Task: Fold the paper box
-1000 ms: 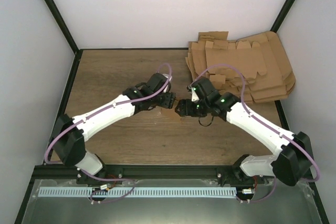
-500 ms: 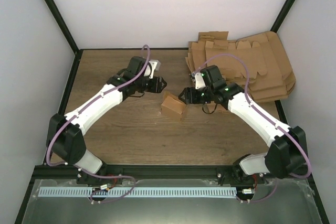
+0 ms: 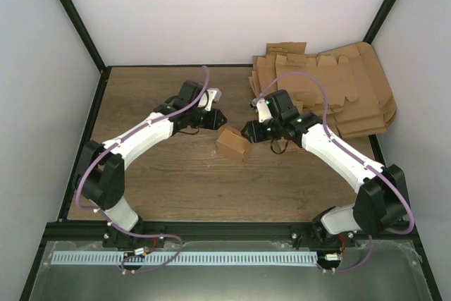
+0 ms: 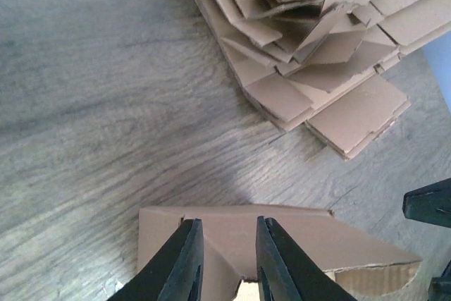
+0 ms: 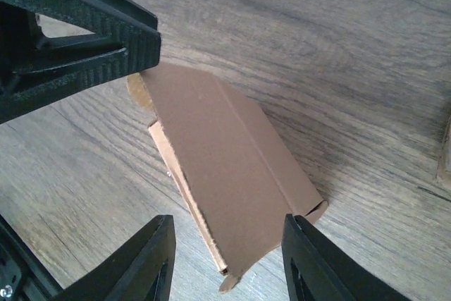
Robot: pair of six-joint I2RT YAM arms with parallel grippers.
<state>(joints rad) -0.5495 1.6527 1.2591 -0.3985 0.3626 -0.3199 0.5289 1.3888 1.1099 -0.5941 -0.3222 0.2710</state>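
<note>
Paper box (image 3: 232,144) looks formed, lying free on the bench (image 3: 155,188) beside the sheet pile (image 3: 331,96). Left hand (image 3: 215,117) and right hand (image 3: 247,130) flank it, fingers apart, empty. End flaps possibly need tucking.

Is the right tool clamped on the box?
No, the right wrist view shows the right tool part open by the paper box, not closed on it.

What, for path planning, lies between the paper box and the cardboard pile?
In the top view, the right claw is there, close beside the paper box.
</note>
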